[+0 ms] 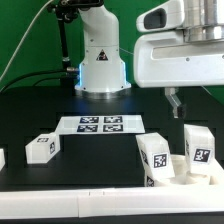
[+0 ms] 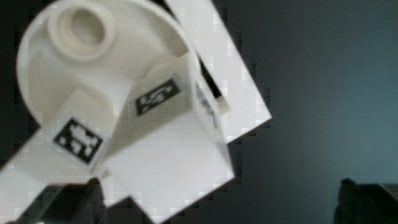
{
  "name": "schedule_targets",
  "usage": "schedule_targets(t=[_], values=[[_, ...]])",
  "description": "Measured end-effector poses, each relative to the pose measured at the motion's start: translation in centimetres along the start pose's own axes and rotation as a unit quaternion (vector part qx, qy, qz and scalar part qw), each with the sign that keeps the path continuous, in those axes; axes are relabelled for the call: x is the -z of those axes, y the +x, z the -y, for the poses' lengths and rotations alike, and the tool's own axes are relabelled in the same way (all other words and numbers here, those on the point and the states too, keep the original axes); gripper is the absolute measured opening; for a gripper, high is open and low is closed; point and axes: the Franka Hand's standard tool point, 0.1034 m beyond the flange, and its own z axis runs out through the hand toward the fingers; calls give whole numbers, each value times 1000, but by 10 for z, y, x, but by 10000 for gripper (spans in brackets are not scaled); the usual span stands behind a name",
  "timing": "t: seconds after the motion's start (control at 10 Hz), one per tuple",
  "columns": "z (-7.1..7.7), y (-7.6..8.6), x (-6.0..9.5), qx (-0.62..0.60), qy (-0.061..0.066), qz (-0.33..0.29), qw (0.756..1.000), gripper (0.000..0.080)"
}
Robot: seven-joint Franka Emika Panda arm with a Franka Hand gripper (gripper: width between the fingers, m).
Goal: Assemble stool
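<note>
The round white seat [image 1: 186, 174] lies at the exterior view's right with two white tagged legs [image 1: 155, 156] [image 1: 198, 145] standing up in it. A third leg [image 1: 41, 147] lies loose at the left. My gripper [image 1: 175, 103] hangs above and behind the seat. In the wrist view the seat [image 2: 63, 70] shows an empty socket [image 2: 80, 30], and two tagged legs [image 2: 164, 100] [image 2: 80, 140] stick out toward the camera. My gripper [image 2: 222, 205] is open, its dark fingertips [image 2: 68, 205] wide apart, and it holds nothing.
The marker board [image 1: 100, 124] lies mid-table in front of the robot base [image 1: 100, 65]. Another white part [image 1: 2, 157] shows at the far left edge. A low white wall [image 1: 90, 200] runs along the table front.
</note>
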Motion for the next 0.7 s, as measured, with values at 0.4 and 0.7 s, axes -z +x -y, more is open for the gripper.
schedule_targets(t=[0.4, 0.7], values=[[3, 5, 6, 240, -35, 8, 970, 649], [7, 0, 1, 409, -50, 47, 910, 649]])
